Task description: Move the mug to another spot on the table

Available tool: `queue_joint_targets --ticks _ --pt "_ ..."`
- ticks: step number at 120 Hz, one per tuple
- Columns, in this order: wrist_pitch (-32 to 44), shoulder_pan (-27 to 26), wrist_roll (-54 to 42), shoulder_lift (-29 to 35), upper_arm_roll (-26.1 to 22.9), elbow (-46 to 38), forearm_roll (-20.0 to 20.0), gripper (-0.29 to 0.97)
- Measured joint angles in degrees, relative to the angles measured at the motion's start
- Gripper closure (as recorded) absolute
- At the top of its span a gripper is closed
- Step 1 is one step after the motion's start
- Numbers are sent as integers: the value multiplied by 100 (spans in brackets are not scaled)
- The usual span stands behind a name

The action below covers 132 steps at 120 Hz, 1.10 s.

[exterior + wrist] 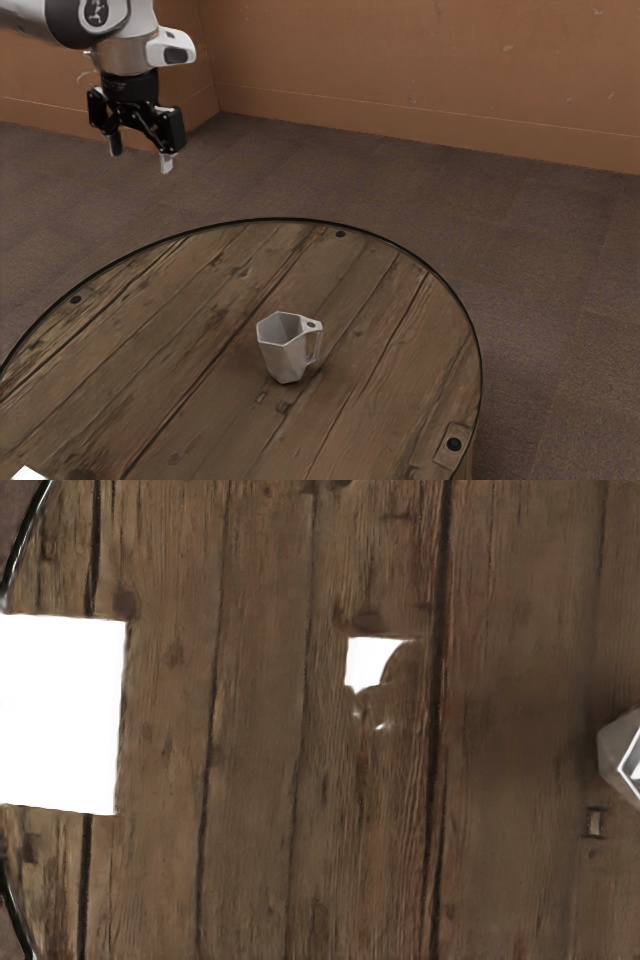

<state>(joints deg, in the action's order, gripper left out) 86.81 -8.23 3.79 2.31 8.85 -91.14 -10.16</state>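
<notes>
1. Mug (288, 347) stands upright on the round plank worktop (140, 340), slightly toward the exterior view's right of its middle, with its handle facing that side. In the wrist view the mug (622, 755) lies well off to one side of the hand, not beneath it.
2. At the exterior view's left, the gripper (140, 150) hangs high and well apart from the mug. The reach is long and slanting, so descending too early would probably drive a fingertip into the planks or strike the mug's rim from above.
3. At the centre, the mug's walls are faceted and taper downward. An off-centre squeeze could let it twist or slip free, and a finger catching the handle may spin or tip it.
4. Toward the exterior view's right, the worktop's rim is the nearer edge. A sideways nudge, or a careless set-down there, risks sending the mug off.
5. The arm enters from the upper left with its wrist pointing down. The gripper's fingers stand apart with nothing between them.
</notes>
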Motion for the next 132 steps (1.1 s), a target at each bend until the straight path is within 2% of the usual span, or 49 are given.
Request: queue_joint_targets --ticks 12,21,38,58,68,86,132 --pt "-40 225 134 3 -100 3 -114 0" --pt "-58 281 220 2 -211 -83 -60 0" --pt "6 9 417 -408 -449 -434 384 0" --pt "503 -658 259 -748 -817 -788 540 0" --pt "832 -846 40 -814 -995 -1126 548 0" --pt "1330 -766 -437 -899 -1250 -1443 551 0" --pt "2540 -562 -1503 -2028 -1265 -1200 273 0"
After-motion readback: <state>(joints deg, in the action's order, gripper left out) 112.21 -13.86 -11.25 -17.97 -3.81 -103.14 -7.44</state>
